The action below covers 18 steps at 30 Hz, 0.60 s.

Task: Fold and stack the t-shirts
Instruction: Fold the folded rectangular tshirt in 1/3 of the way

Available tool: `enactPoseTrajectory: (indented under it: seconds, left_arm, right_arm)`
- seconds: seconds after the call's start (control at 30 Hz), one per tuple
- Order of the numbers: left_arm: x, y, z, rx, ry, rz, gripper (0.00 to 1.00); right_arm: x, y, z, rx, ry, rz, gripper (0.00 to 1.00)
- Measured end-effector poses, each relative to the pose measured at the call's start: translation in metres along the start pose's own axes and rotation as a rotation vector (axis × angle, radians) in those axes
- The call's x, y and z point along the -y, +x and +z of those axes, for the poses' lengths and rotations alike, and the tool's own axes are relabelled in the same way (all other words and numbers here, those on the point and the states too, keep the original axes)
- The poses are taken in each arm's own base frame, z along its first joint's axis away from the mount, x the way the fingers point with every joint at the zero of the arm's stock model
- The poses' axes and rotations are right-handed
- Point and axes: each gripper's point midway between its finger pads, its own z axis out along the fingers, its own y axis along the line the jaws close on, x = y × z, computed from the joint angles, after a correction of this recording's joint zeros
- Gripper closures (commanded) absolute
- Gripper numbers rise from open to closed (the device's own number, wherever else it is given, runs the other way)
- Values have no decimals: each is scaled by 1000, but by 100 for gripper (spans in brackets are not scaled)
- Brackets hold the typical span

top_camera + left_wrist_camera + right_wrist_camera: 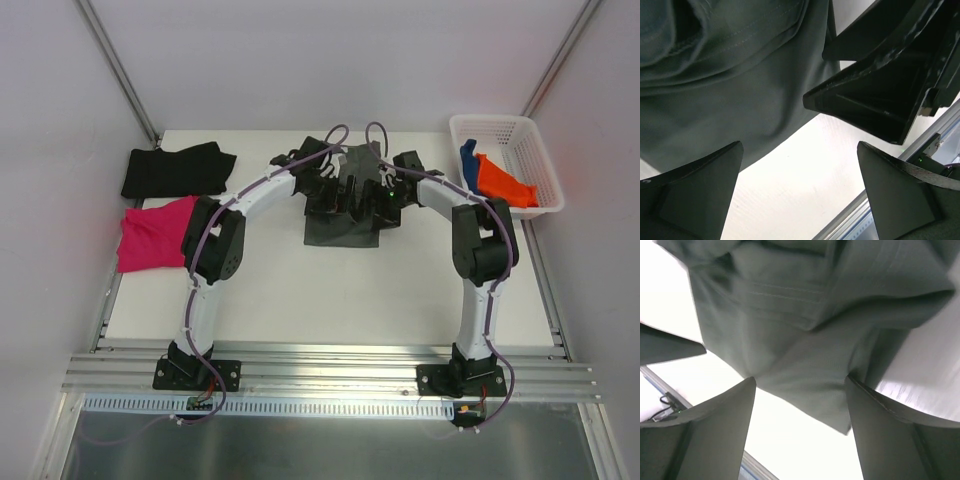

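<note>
**A:** Where is the shirt being worked on?

**B:** A rumpled dark grey cloth t-shirt lies mid-far on the white tabletop, with both arms bent over it. I'd judge they are there to take its edges for a fold.

**A:** And the claws?

**B:** The left claw gapes wide above the grey shirt. The right claw stands fairly wide, a corner of cloth lying between its fingers, not pinched.

**A:** The others?

**B:** A black cloth t-shirt and a magenta cloth t-shirt lie at the left edge, probably set aside as done. An orange cloth t-shirt and a blue cloth t-shirt wait in the white plastic lattice basket.

**A:** Anything hidden?

**B:** From above, the arms cover the grey shirt's far half. The blue one is mostly hidden behind the orange.
</note>
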Motion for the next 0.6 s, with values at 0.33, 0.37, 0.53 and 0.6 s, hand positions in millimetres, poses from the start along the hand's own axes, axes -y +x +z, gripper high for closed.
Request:
enactPoseTrajectory:
  seconds: [0.33, 0.37, 0.53, 0.6]
  left_arm:
    - [7, -2, 0, 7, 9, 14, 1]
    - [7, -2, 0, 6, 9, 14, 1]
    - [7, -2, 0, 5, 8, 13, 1]
    - [7, -1, 1, 4, 8, 12, 1]
  right_arm:
    - [8, 12, -11, -33, 49, -31, 23]
    - [10, 14, -13, -41, 56, -35, 23]
    - [25, 35, -35, -60, 96, -28, 23]
    - [30, 46, -49, -66, 111, -15, 23]
